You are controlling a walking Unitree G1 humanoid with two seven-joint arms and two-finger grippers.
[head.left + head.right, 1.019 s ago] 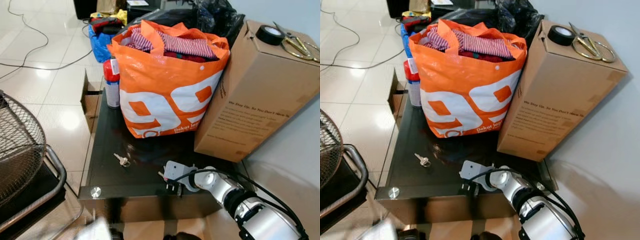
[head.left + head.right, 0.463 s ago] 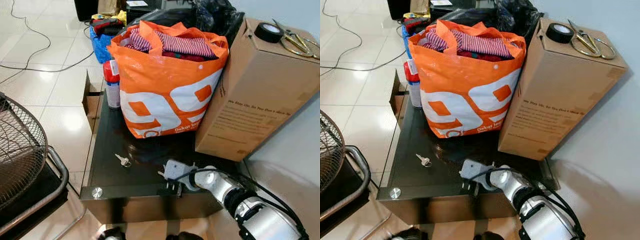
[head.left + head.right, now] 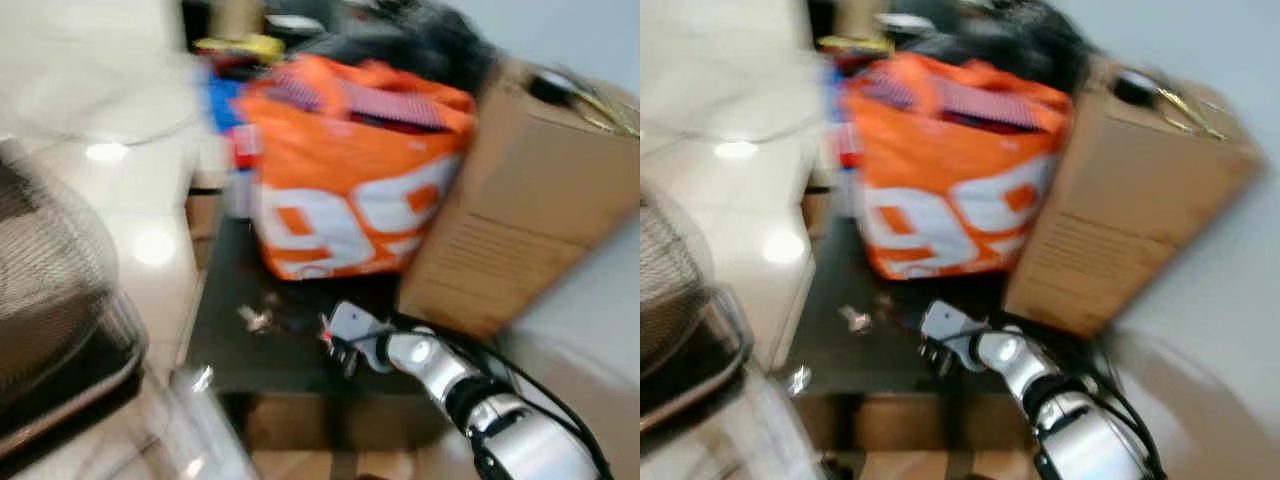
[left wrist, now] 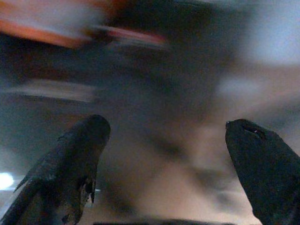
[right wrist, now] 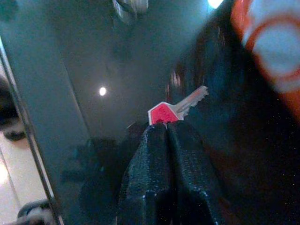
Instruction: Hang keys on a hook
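My right gripper [image 5: 166,129] is shut, and a small key with a red head [image 5: 163,113] and silver blade sticks out from its fingertips, just above the dark glass table [image 5: 70,93]. In the blurred eye views that gripper [image 3: 336,342] hovers over the table's front part. A second small silver key [image 3: 258,318] lies on the glass to its left. In the left wrist view my left gripper [image 4: 164,136] is open with nothing between its fingers; what lies behind it is too blurred to tell.
A full orange shopping bag [image 3: 350,190] and a tall cardboard box [image 3: 520,210] stand at the back of the table. A wire fan guard [image 3: 50,280] is close on the left. A red-topped spray can [image 3: 240,165] stands beside the bag. White tiled floor [image 3: 100,120] lies beyond.
The whole picture has shifted and gone blurred, so the camera has moved. My right arm keeps roughly its place over the table's front.
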